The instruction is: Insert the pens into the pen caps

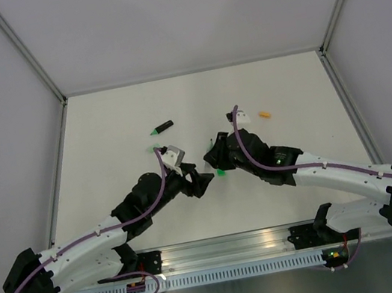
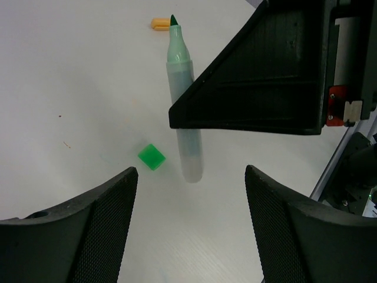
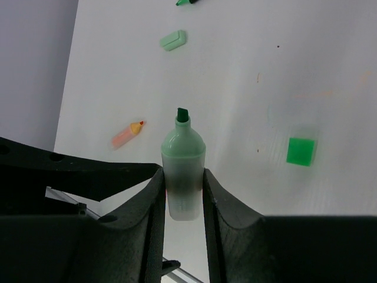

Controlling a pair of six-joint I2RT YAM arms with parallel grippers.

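Jaws of the right gripper (image 3: 184,177) were clamped on the pale pen (image 3: 184,154), its green tip left bared. Those of the left gripper (image 2: 189,171) were spread wide, with nothing held. A green cap (image 2: 152,157) was seen lying on the table (image 1: 285,93) near the held pen.

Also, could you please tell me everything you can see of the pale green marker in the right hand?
The pale green marker is long and slim, apparently plastic: a cloudy see-through barrel, a mint-green shoulder and a bare dark green chisel tip. The right hand clamps its barrel between both fingers, tip pointing away from the hand. Nothing else visibly touches it.
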